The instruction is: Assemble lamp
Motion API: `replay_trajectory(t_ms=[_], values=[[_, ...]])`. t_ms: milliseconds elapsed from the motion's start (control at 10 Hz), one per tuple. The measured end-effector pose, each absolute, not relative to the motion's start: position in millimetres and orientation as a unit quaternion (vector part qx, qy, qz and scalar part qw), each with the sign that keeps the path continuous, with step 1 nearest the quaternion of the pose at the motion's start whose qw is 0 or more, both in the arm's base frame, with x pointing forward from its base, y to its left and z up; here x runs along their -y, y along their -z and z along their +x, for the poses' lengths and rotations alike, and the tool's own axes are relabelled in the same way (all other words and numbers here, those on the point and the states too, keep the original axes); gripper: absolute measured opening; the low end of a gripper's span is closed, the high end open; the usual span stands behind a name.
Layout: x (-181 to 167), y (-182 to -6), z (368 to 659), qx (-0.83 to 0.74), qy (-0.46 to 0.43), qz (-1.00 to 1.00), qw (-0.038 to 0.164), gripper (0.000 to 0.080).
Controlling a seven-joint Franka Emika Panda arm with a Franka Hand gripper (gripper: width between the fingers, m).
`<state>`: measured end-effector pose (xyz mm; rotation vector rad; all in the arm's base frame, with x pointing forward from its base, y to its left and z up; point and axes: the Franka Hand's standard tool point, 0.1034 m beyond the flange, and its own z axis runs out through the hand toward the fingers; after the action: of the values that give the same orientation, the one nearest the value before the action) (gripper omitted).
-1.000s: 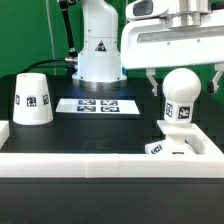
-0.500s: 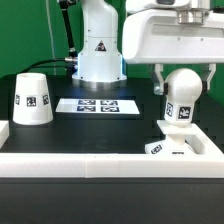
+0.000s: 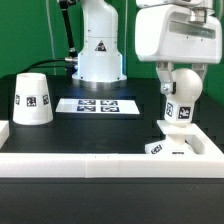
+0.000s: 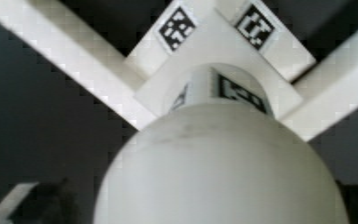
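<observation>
In the exterior view, the gripper [image 3: 183, 82] is cut off by the top edge. Contact between its fingers [image 3: 165, 84] and the bulb [image 3: 182, 102] cannot be determined. The base [image 3: 168, 147] is partly hidden behind the near white rail [image 3: 90, 166]. In the wrist view, the bulb [image 4: 211, 165] is blurred and cropped.

no words or numbers are legible. a triangular warning sign [image 3: 100, 48] marks the robot arm's pedestal [image 3: 97, 68]. square black-and-white tags sit on the shade [image 3: 32, 98], bulb [image 3: 183, 92], base [image 3: 170, 148] and marker board [image 3: 98, 105].
</observation>
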<state>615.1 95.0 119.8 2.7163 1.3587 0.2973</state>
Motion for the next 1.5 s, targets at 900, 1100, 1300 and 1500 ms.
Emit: replay_trajectory(t_ms=[900,1100,1300,1500], values=[[-87.8,-114.9,621.3,-0.674,-0.055,0.73,0.094,0.0698],[-83.7,-113.8,620.5,-0.672,-0.054,0.733,0.094,0.0668],[-83.7,-113.7,620.4,-0.662,-0.055,0.741,0.093,0.0574],[-83.5,-113.7,620.3,-0.66,-0.055,0.743,0.093,0.0574]])
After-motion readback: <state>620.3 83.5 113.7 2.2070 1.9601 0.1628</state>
